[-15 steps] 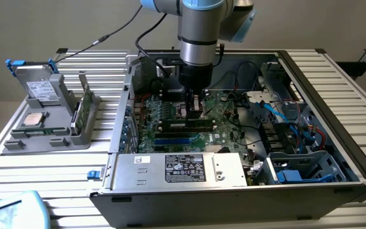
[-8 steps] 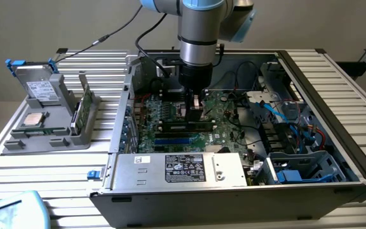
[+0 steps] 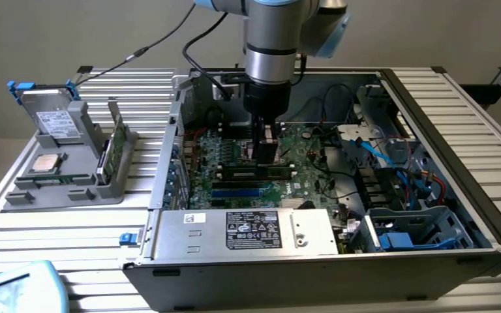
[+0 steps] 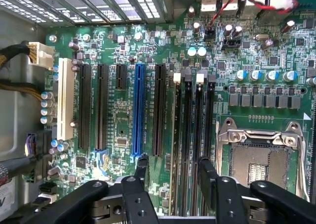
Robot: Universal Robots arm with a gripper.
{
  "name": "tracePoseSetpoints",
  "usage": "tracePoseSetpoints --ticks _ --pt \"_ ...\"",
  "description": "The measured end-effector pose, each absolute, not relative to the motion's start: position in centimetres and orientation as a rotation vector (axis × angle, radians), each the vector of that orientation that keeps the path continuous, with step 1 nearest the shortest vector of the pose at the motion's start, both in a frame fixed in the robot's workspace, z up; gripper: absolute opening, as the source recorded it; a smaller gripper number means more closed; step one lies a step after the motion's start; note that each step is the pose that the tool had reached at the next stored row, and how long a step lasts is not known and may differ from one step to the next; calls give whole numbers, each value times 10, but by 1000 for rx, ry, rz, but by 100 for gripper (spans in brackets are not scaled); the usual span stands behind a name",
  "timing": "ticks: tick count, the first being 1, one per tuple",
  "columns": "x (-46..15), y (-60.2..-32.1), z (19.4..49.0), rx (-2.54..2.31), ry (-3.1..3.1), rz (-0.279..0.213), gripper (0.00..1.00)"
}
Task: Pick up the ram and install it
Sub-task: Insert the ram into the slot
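While the ram (image 3: 111, 151) stands in its slot (image 3: 63, 186), the open, empty tool (image 4: 173, 162) hovers low; drifting could scrape the motherboard (image 4: 121, 120).

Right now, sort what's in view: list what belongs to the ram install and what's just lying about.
Job: ram upright in a memory slot; open gripper over the memory slots.
Lying about: grey drive, silver processor chip, processor socket.
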State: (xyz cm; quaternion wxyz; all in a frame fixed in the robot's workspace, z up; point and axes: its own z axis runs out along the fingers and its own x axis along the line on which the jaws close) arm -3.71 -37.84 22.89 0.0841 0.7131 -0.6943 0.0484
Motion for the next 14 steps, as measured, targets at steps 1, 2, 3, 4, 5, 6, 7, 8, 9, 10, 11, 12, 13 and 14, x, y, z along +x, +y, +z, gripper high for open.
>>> tracePoseSetpoints --ticks 1,2,3,4,5,6,7,8,9,10,11,12,13,14 --pt "-37 -378 232 2128 -2071 144 53" --pt "-37 -378 233 2128 -2071 144 53" --pt "-37 -378 234 2128 -2071 144 53" --pt "-37 -378 234 2128 -2071 144 53" --pt "-38 -378 234 2128 -2072 144 53" --pt "-38 -378 234 2128 -2072 144 50" --pt "-38 -378 234 2128 -2072 144 50" --pt "-38 -378 234 2128 -2071 144 44" --pt "-38 -378 234 2128 -2072 144 37" --pt "-38 -378 234 2128 -2072 144 31" --pt "-38 -378 234 2128 -2071 144 31" --pt "-38 -378 234 2128 -2071 144 25" --pt "-38 -378 234 2128 -2071 144 19" --pt "-38 -378 234 2128 -2071 144 13"
